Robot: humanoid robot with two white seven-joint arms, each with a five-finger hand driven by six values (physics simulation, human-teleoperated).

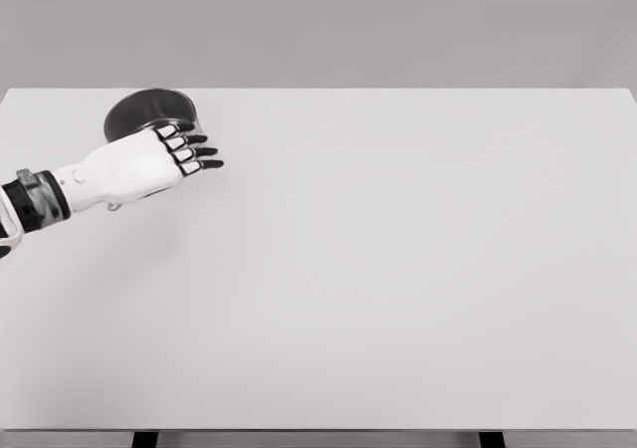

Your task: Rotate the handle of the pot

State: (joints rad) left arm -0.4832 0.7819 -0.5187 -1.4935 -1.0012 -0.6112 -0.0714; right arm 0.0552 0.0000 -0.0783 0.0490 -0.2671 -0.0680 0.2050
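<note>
A dark metal pot (pixel 144 112) stands at the far left of the white table (pixel 398 269), near the back edge. Its handle is not visible; my hand covers the pot's near side. My left hand (pixel 189 147) comes in from the left edge and lies over the pot's front rim, its dark-tipped fingers (pixel 199 151) stretched to the right and only slightly bent. I cannot see whether the palm or thumb is touching the pot or closing on anything beneath. The right arm is out of view.
The table's back edge runs just behind the pot. Two dark table legs (pixel 145 438) show under the front edge.
</note>
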